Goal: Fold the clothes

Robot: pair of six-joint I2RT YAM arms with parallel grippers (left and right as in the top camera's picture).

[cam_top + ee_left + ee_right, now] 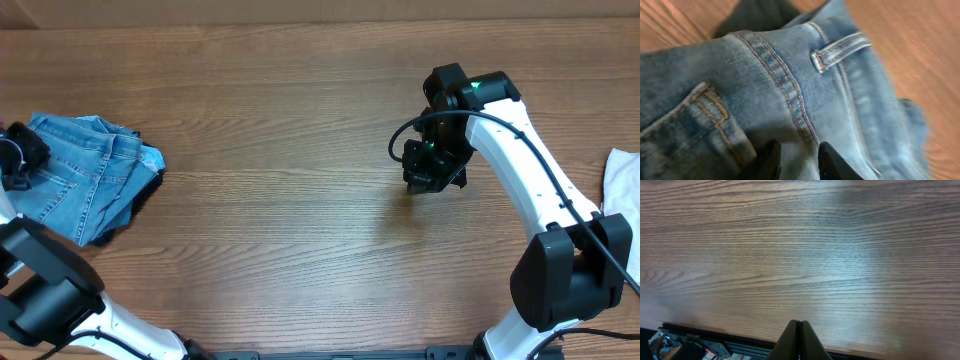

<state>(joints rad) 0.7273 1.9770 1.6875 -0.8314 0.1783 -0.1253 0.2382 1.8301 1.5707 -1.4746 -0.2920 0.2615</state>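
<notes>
Folded, jeans (78, 178) at left edge

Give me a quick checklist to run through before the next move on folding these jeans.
1. The left end effector is over the jeans: ok.
2. Its grip on the denim: cannot tell.
3. The right end effector is shut and empty above the bare table: ok.
4. The jeans lie flat: ok, they are folded on top of a black garment.
5. The white garment is apart from the jeans: ok.
</notes>
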